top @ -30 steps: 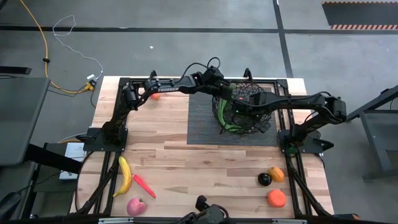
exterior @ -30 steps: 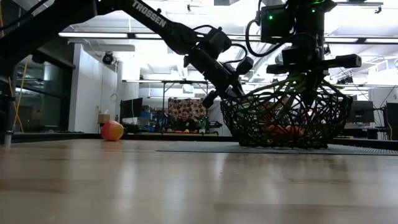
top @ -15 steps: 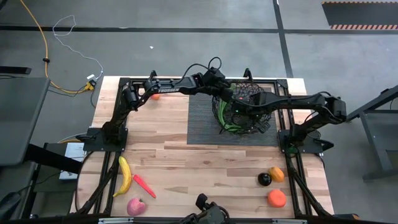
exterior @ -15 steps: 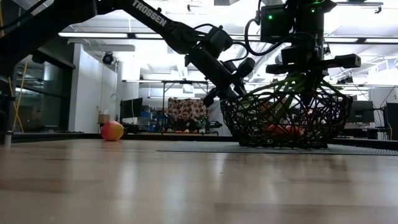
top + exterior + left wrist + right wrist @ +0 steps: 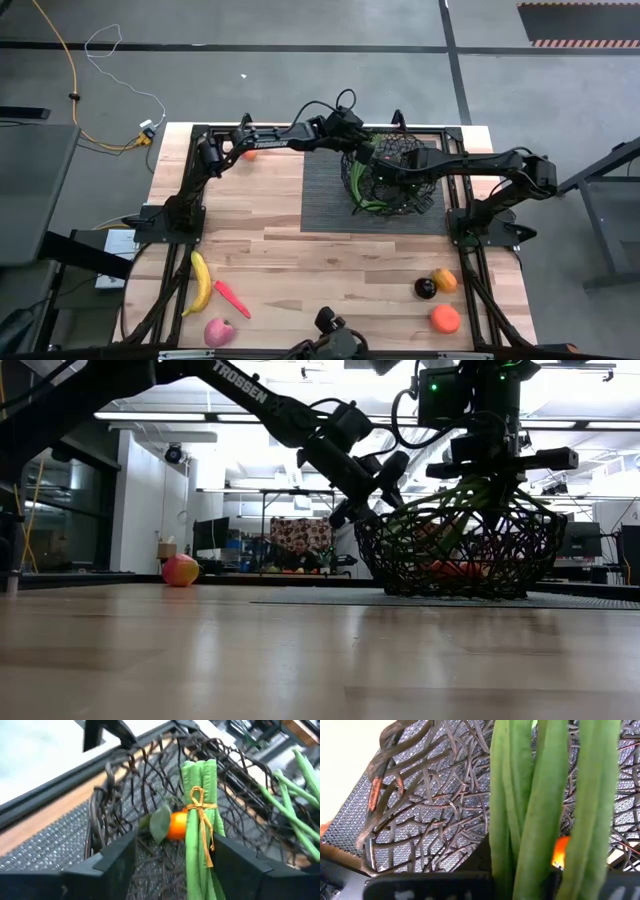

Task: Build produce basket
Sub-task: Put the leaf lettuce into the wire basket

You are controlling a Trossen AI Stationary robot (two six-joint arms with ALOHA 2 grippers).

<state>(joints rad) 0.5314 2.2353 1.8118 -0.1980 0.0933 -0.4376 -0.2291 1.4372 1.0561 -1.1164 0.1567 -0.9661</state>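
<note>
- Beans: tied bundle of green beans (image 5: 199, 820) is leaning against the wire basket (image 5: 388, 172) wall, an orange (image 5: 177, 825) lying just behind it; the basket is sitting on the ribbed mat (image 5: 325, 200).
- Left gripper (image 5: 170, 851) is hovering at the basket's rim, fingers apart, gripping nothing; risk is a finger catching the wire and dragging the basket.
- Right gripper (image 5: 385, 168) is clamped on loose beans (image 5: 540, 805) over the basket; arms are crowding, so collision is possible.
- Banana (image 5: 201, 282), carrot (image 5: 231, 298), apple (image 5: 218, 332) are waiting on the table.

Dark ribbed mat (image 5: 325, 190) on wooden table (image 5: 300, 255).
</note>
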